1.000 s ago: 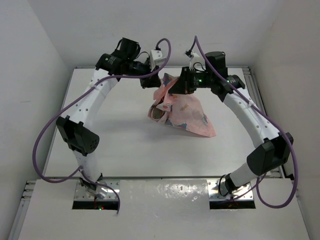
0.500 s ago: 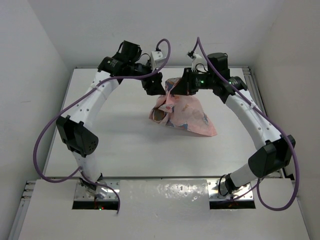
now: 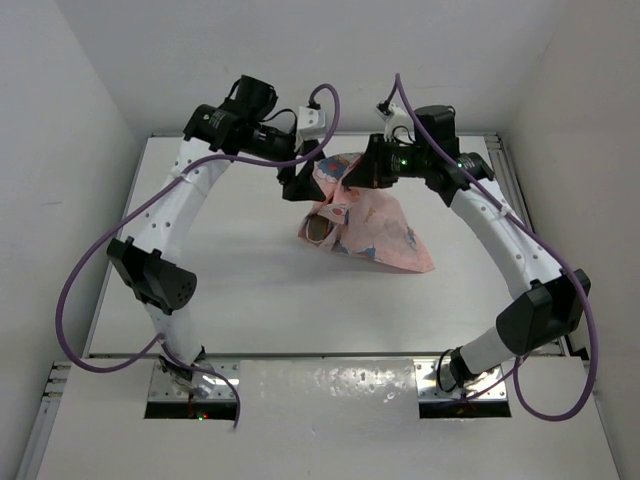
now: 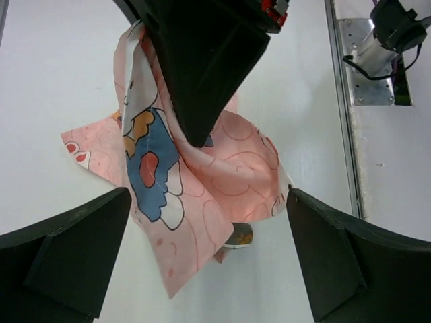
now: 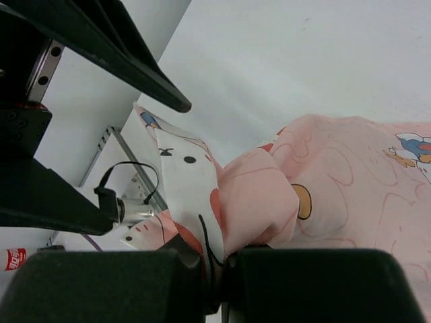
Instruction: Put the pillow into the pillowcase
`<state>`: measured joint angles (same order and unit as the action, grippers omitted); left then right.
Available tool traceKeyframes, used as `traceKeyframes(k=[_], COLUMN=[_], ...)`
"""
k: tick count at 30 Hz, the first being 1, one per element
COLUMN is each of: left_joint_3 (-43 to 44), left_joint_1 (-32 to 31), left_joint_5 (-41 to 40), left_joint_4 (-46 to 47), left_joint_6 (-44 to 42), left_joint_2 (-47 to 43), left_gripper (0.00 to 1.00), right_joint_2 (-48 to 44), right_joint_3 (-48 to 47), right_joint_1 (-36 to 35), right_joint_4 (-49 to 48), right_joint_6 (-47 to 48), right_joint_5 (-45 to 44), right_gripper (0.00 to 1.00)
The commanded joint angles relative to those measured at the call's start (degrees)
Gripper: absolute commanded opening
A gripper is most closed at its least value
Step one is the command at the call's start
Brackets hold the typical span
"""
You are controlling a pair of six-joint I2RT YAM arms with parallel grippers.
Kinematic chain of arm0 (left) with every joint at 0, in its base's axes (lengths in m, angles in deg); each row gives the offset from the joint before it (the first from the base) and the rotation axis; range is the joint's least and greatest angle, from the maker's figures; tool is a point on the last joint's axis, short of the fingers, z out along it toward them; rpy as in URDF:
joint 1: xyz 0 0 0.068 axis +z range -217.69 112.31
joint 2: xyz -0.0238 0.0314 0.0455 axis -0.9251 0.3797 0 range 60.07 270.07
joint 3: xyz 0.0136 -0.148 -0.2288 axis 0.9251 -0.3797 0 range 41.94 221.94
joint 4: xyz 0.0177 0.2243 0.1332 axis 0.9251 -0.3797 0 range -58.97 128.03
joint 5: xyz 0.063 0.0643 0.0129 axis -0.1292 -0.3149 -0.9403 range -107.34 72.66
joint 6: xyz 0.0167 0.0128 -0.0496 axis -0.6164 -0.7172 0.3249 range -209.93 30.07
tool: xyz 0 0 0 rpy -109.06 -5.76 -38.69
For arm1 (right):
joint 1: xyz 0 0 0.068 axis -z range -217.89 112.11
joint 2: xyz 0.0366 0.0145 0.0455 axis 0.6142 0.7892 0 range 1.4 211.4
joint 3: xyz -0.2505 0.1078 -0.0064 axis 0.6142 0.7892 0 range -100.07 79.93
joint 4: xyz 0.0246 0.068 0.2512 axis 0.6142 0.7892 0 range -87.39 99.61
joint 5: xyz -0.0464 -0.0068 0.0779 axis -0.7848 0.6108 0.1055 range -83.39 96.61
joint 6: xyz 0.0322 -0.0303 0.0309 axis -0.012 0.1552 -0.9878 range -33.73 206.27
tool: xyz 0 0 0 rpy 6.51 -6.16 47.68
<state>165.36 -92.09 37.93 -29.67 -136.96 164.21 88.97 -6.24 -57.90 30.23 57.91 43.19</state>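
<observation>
Table (image 3: 200,280), one: white, flat and matt, with a metal rail along its right edge. White walls (image 3: 90,90) close it in on the left, far and right sides.

Arms, two: white links with black joints, bolted at the near edge of the table. The left arm (image 3: 175,205) and the right arm (image 3: 505,235) both curve inward towards the far edge.

Cables, two: purple, one looping beside each arm, left (image 3: 72,290) and right (image 3: 588,330).

Mounting plates, two: bare metal, one under each arm base, left (image 3: 190,385) and right (image 3: 465,385).

Pillowcase (image 3: 385,235) (image 4: 229,182) (image 5: 350,175), one: pink printed cloth near the far edge of the table, about midway between its left and right edges. One end is lifted off the surface. The rest droops and lies crumpled on the table, trailing towards the right edge.

Pillow (image 4: 238,234), one: almost wholly hidden by the pillowcase. Only a small grey-olive corner with a pale rim shows under the cloth in the left wrist view.

Right gripper (image 3: 352,172) (image 5: 212,272), one: clenched on the raised end of the pillowcase, with a fold of cloth pinched between its fingers.

Left gripper (image 3: 300,185) (image 4: 207,198), one: released, fingers spread wide, hanging just above the pillowcase and grasping nothing.
</observation>
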Motion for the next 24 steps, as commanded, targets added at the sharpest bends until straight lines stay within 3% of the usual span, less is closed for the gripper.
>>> traceKeyframes(k=[1, 6, 11, 14, 15, 18, 22, 24], left_joint_3=[-0.3, -3.9, -5.7, -8.1, -9.2, -9.2, -5.5, -2.5], left_joint_1=[-0.5, -0.4, -0.6, -0.6, -0.5, -0.4, -0.4, -0.5], left_joint_5=[-0.8, -10.0, -11.8, -9.0, -8.5, -7.2, -9.7, -14.4], left_joint_4=[4.5, 13.1, 17.2, 18.0, 17.9, 16.8, 16.8, 18.7], left_joint_6=[2.6, 11.4, 12.8, 13.2, 13.3, 13.4, 17.6, 21.1], left_joint_2=[-1.7, -1.2, -0.6, -0.5, -0.4, -0.8, -1.0, -1.0], left_gripper=[1.00, 0.97, 0.81, 0.60, 0.40, 0.00, 0.00, 0.00], right_joint_2=[-0.4, -1.2, -2.2, -2.2, -2.1, -1.5, 0.8, 1.9], right_joint_3=[-3.1, -2.6, -1.7, -1.6, -1.6, -1.5, -2.8, -4.4], right_joint_1=[-0.4, -1.3, -2.0, -2.5, -2.5, -2.3, -1.5, -1.5], right_joint_4=[-3.5, -4.3, -5.5, -5.6, -5.6, -5.6, -4.1, -1.3], right_joint_6=[-0.9, -0.7, -0.2, 0.0, 0.1, 0.3, -0.6, -0.2], right_joint_5=[-0.5, 0.2, 2.3, 2.4, 2.4, 2.6, 0.4, -8.7], right_gripper=[0.00, 0.00, 0.00, 0.00, 0.00, 0.00, 0.04, 0.27])
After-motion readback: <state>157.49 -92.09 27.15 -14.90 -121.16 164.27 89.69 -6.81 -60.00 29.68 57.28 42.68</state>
